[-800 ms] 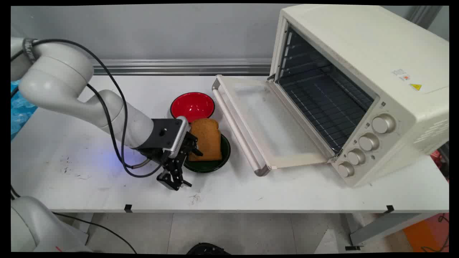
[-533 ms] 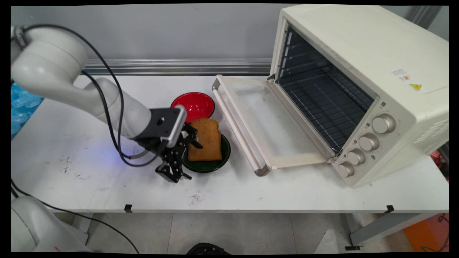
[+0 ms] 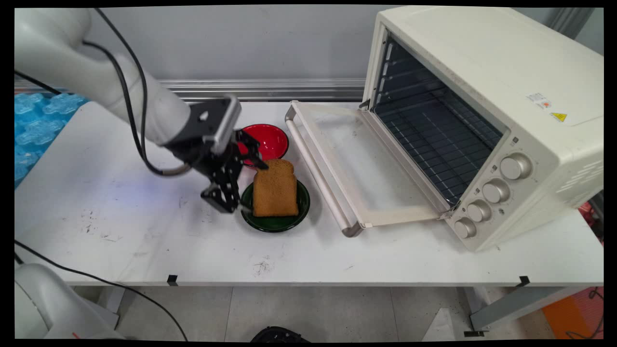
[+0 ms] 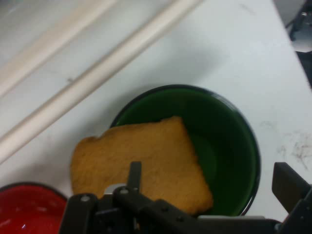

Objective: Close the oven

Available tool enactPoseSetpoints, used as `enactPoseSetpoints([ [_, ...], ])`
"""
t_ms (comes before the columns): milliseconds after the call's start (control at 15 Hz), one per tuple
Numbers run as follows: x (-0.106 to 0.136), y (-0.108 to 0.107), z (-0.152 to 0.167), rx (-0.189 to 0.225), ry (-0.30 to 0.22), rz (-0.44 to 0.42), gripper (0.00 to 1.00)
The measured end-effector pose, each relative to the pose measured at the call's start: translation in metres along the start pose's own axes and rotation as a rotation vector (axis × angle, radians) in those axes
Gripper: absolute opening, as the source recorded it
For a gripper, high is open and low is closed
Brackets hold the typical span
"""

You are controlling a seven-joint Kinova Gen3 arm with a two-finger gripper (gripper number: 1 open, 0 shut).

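Black gripper [image 3: 238, 185] spread wide, holding nothing, hovering just left of green bowl [image 3: 299, 212]. Toast slice [image 3: 274, 190] lying tilted in that bowl, upper end over the rim. Red bowl [image 3: 270, 137] just behind, possibly touching the toast. Beside them, toaster oven [image 3: 487, 111] with door [image 3: 356, 168] dropped open onto white table [image 3: 120, 231].

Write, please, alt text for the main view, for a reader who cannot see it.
A slice of toast leans in a green bowl on a white table, with the open black gripper just left of it. A red bowl stands behind, and a cream toaster oven sits right, door open.
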Motion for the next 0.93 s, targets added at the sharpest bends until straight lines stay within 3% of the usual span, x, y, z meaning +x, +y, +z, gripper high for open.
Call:
enactPoseSetpoints([
  [533, -0.028, -0.056, -0.031, 0.030, -0.021, -0.173, 1.00],
  [933, -0.047, -0.085, -0.031, 0.048, -0.021, -0.266, 1.00],
])
